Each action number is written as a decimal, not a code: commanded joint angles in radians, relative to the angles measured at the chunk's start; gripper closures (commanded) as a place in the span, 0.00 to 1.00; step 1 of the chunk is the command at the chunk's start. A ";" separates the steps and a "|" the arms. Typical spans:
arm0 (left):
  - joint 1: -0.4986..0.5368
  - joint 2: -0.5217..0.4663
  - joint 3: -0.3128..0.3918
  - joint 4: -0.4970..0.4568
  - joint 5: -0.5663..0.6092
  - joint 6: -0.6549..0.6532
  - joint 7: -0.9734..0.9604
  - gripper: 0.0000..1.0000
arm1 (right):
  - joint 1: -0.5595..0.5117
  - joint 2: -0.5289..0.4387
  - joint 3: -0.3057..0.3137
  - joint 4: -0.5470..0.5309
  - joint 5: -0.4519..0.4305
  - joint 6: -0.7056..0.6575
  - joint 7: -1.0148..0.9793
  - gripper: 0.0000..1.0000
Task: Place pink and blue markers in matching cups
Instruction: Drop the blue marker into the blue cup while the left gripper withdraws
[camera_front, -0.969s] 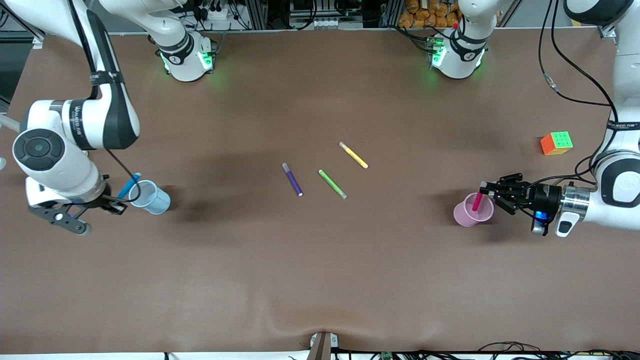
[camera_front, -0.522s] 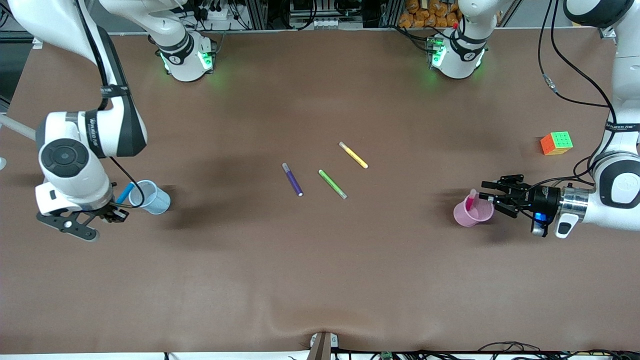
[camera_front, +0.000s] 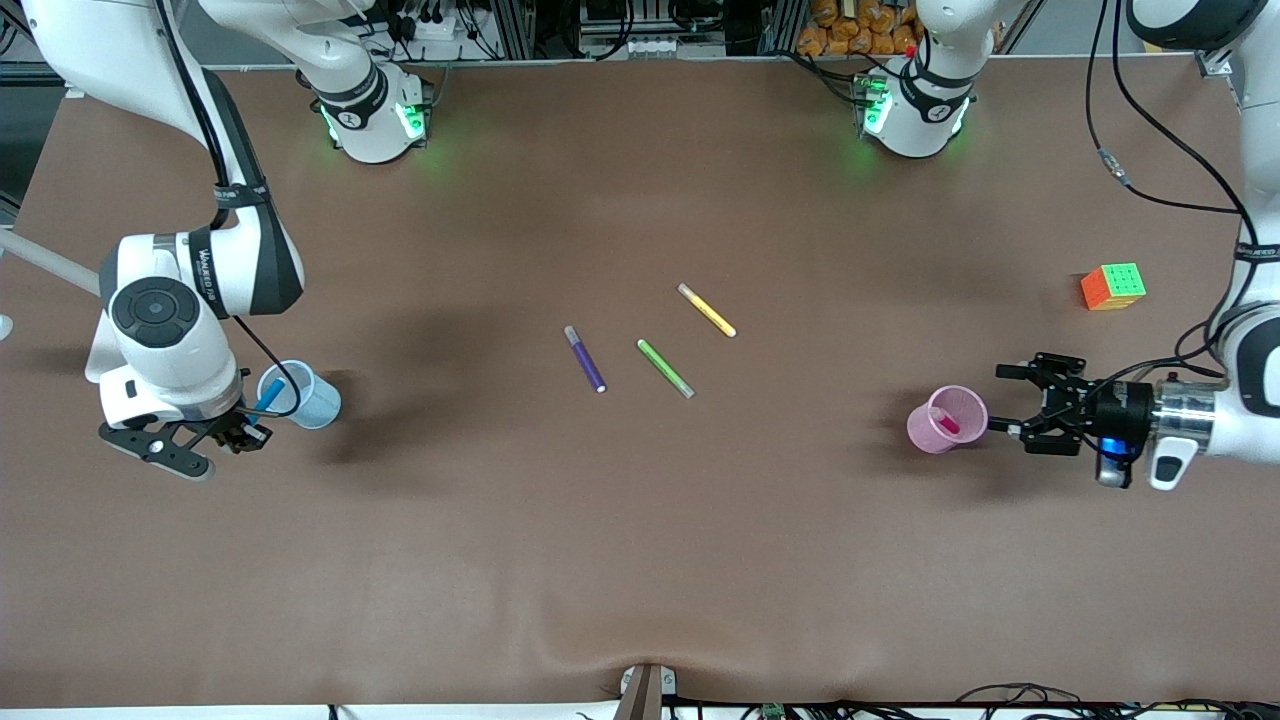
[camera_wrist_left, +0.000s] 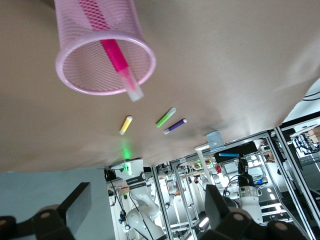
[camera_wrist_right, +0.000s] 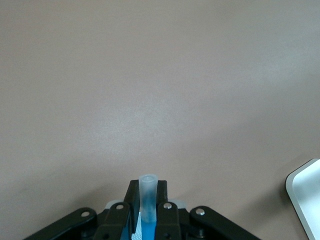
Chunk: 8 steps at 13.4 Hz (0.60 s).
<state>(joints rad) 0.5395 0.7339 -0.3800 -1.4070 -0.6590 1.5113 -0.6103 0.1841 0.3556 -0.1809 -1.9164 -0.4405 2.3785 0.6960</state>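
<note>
I see the right claw (camera_front: 243, 432) at the right arm's end of the surface (camera_front: 640, 560), its fingers (camera_wrist_right: 132, 199) closed on the blue marker (camera_front: 267, 396). In the right wrist view the marker's grey end (camera_wrist_right: 147, 192) sticks up between the fingers. From the front, the marker slants with its upper part at the rim of the blue cup (camera_front: 300, 394), and the claw sits just beside that cup; I cannot tell whether the marker's tip is inside the cup or only against the rim.

My left claw (camera_front: 1012, 399) is at the left arm's end of the surface, fingers (camera_front: 1020, 372) spread wide and holding nothing, just beside the pink cup (camera_front: 946, 420). The pink marker (camera_front: 947, 422) is inside that cup, leaning against its wall; the left wrist view shows the cup as mesh-sided (camera_wrist_left: 75, 65), with the marker's pale end (camera_wrist_left: 132, 90) poking past the rim.

Near the middle of the surface, well apart from both cups, three markers lie flat: a purple marker (camera_front: 585, 358), a green marker (camera_front: 665, 368) beside it, and a yellow marker (camera_front: 707, 310) a little farther from the front camera. A colour cube (camera_front: 1112, 286) rests toward the left arm's end, farther from the front camera than the pink cup
</note>
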 joint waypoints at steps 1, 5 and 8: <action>-0.010 -0.108 -0.011 -0.003 0.068 -0.011 -0.020 0.00 | -0.014 0.002 0.011 -0.032 -0.032 0.045 0.042 1.00; -0.033 -0.227 -0.033 0.010 0.177 -0.011 -0.022 0.00 | -0.032 0.019 0.009 -0.052 -0.089 0.117 0.069 1.00; -0.043 -0.312 -0.056 0.010 0.223 -0.017 -0.016 0.00 | -0.032 0.022 0.009 -0.064 -0.116 0.119 0.106 1.00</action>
<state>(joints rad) 0.4981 0.4776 -0.4238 -1.3854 -0.4660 1.5053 -0.6163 0.1687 0.3839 -0.1828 -1.9640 -0.5136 2.4798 0.7636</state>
